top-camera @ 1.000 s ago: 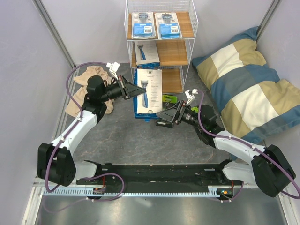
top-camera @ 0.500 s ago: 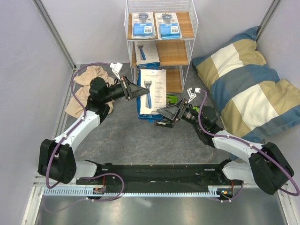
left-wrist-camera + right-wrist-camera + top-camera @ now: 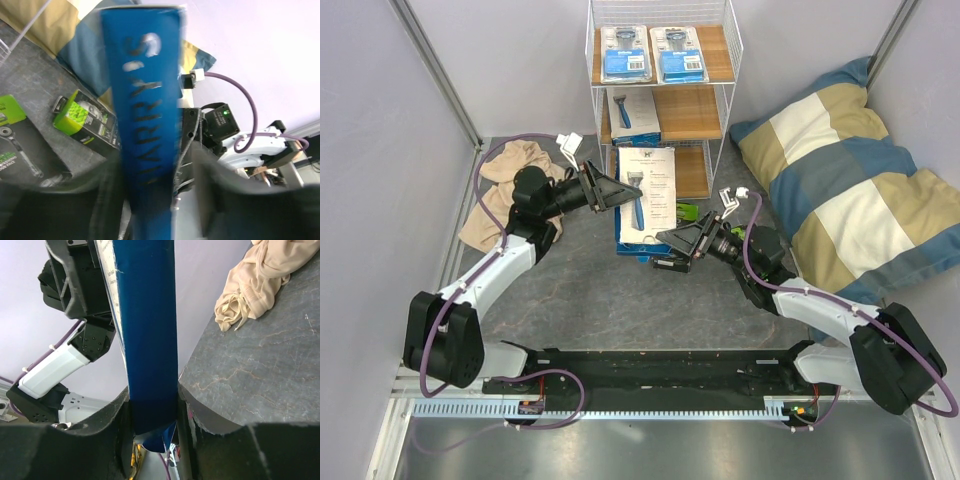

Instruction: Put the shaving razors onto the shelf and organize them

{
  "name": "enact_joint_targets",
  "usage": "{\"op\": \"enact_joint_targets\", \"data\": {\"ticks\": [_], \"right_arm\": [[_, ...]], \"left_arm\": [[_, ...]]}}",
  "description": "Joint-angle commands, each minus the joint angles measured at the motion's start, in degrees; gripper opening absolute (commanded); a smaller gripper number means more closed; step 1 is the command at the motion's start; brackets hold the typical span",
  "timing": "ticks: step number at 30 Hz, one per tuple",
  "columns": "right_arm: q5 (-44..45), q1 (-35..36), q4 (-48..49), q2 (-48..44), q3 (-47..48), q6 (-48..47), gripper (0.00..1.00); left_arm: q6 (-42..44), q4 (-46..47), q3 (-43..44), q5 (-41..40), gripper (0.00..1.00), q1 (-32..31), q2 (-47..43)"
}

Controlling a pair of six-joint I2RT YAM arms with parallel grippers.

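A large white razor pack [image 3: 646, 195] with a blue spine [image 3: 145, 100] hangs upright in front of the shelf [image 3: 731, 90], between both arms. My right gripper [image 3: 667, 240] is shut on its lower edge, with both fingers pressed against the blue spine [image 3: 147, 325]. My left gripper [image 3: 618, 191] sits at the pack's left edge with its jaws open and a gap beside the pack. Two blister cards [image 3: 626, 53] [image 3: 678, 53] lie on the top board and a white pack [image 3: 632, 112] on the middle board. Two black-and-green boxes [image 3: 85, 122] [image 3: 11, 131] lie on the floor beyond the pack.
A beige cloth [image 3: 510, 190] is bunched on the floor at the left, behind my left arm. A big striped pillow [image 3: 850, 190] fills the right side. Grey walls close in on both sides of the dark stone-patterned floor [image 3: 620, 300].
The left arm brought the white pack slightly right, in front of the shelf. The right gripper closed on the pack's lower edge, and the left jaws opened.
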Motion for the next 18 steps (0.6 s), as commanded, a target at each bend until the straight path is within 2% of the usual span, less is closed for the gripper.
{"op": "enact_joint_targets", "data": {"ticks": [1, 2, 5, 10, 11, 15, 18], "right_arm": [[0.28, 0.08, 2.58, -1.95, 0.31, -1.09, 0.33], [0.29, 0.08, 2.24, -2.04, 0.4, -1.18, 0.33], [0.37, -0.1, 1.53, -2.56, 0.58, -1.26, 0.32], [0.72, -0.63, 0.39, -3.53, 0.4, -1.44, 0.31], [0.81, -0.71, -0.14, -3.62, 0.4, -1.53, 0.31], [0.64, -1.5, -1.54, -3.88, 0.75, -2.05, 0.3], [0.29, -2.03, -2.78, -3.71, 1.28, -2.67, 0.3]], "left_arm": [[1.79, 0.44, 0.46, 0.71, 0.7, -0.44, -0.48], [3.19, -0.44, 0.55, 0.28, 0.75, -0.52, -0.83], [7.22, -5.18, 0.99, -1.3, 0.8, -0.44, -1.97], [15.67, -17.48, 4.15, -5.34, 0.84, -0.35, -4.61], [18.73, -22.2, 4.76, -7.44, 0.84, -0.26, -4.96], [25.08, -31.01, 7.05, -13.51, 0.85, -0.26, -7.68], [28.33, -33.84, 6.97, -17.65, 0.86, -0.26, -10.41]]}}
